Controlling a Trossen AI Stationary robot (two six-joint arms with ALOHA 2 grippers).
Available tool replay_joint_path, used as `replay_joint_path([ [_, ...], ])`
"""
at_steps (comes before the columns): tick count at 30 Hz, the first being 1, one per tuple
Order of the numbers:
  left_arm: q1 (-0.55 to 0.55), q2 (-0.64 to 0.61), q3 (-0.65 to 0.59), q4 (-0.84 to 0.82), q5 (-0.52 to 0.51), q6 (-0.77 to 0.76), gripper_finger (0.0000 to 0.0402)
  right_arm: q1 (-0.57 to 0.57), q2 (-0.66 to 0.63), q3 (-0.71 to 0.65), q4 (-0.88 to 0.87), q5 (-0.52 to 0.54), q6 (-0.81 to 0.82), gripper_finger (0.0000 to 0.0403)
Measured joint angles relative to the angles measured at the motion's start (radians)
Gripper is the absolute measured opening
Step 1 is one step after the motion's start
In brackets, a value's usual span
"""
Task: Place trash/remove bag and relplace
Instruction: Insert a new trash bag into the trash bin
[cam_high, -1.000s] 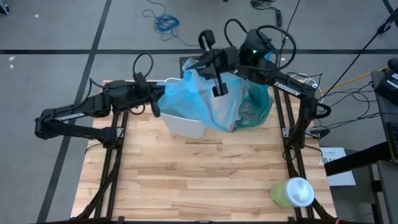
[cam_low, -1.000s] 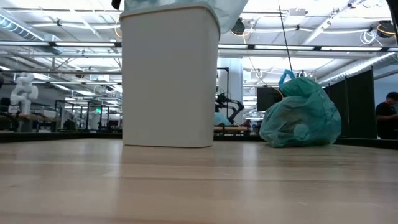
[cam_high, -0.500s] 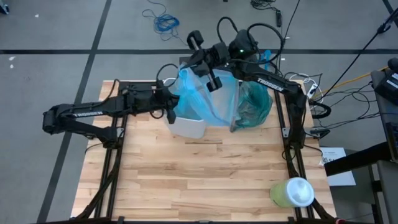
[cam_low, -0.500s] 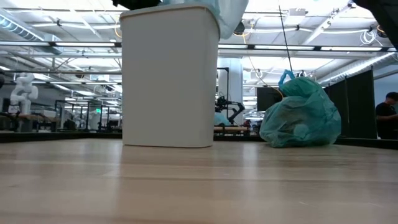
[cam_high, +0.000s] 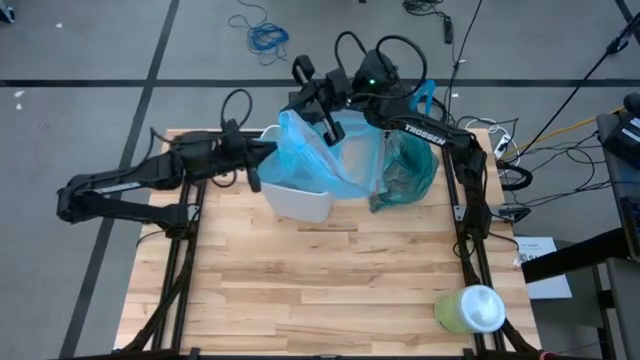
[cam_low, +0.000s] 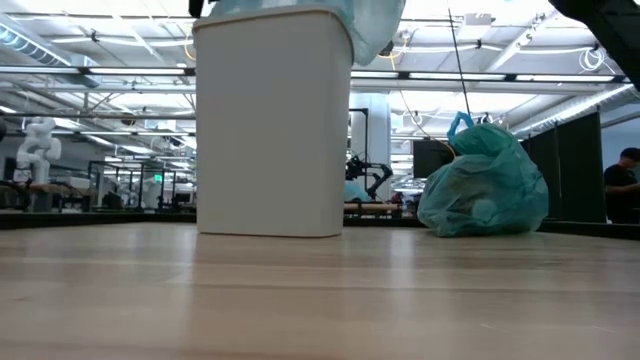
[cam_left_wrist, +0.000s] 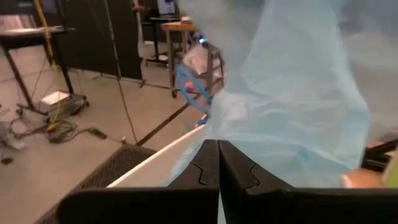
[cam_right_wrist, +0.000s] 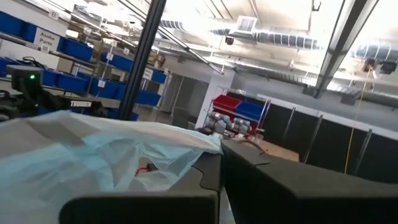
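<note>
A white bin (cam_low: 272, 125) stands on the wooden bench (cam_low: 320, 300), pale blue plastic (cam_low: 372, 25) draped over its rim. A tied teal bag (cam_low: 484, 185) sits close beside it.

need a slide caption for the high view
Both grippers, left and right, pinch the sky-blue bag over the white bin; full teal bag beside it.
</note>
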Motion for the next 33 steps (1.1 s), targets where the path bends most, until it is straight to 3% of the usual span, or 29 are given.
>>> replay_joint_path([
  [6, 0.000, -0.045, 0.000, -0.046, 0.058, 0.043, 0.0020, 0.000, 0.000, 0.000, -0.063, 0.000, 0.006, 0.0000],
  [20, 0.000, -0.107, 0.000, -0.036, 0.079, 0.076, 0.0159, -0.015, 0.000, 0.000, -0.167, 0.026, -0.055, 0.0000],
  [24, 0.000, -0.109, 0.000, -0.004, 0.079, 0.076, 0.0171, -0.018, 0.000, 0.000, -0.166, 0.026, -0.056, 0.0000],
  [30, 0.000, -0.086, 0.000, 0.118, 0.195, 0.077, 0.0174, -0.017, 0.000, 0.000, -0.165, 0.026, -0.060, 0.0000],
  [33, 0.000, -0.045, 0.000, 0.122, 0.204, 0.090, 0.0174, -0.014, 0.000, 0.000, -0.162, 0.030, -0.067, 0.0000],
])
